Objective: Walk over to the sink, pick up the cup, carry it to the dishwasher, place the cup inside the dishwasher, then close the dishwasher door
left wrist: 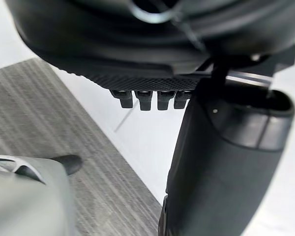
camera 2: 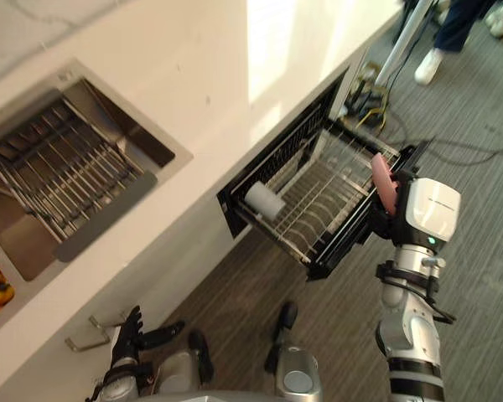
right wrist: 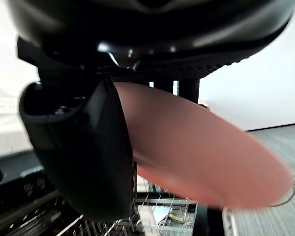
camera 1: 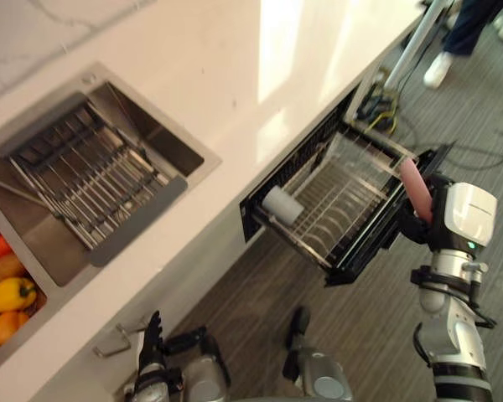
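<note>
- The white cup [camera 1: 282, 205] lies on its side in the open dishwasher rack [camera 1: 352, 180], mid-frame.
- The right hand [camera 1: 436, 209], centre right, pinches a pink plate [camera 1: 415, 188] beside the rack.
- The left hand [camera 1: 151, 335], lower left, has its fingers relaxed.

White table [camera 1: 235, 75] runs diagonally, a bright patch of light [camera 1: 281, 50] on its top, and a pale marbled wall [camera 1: 33, 25] rises behind it at the far left. Grey striped carpet floor [camera 1: 260, 293] lies below the white cabinet front [camera 1: 193, 268], which has a metal handle [camera 1: 117, 339] near the lower left. At the far right, a person's dark trouser leg [camera 1: 474, 25] and white shoe [camera 1: 438, 69] stand on the floor beside a slanted white post [camera 1: 411, 46], with a tangle of wires [camera 1: 377, 109] near its foot.
</note>
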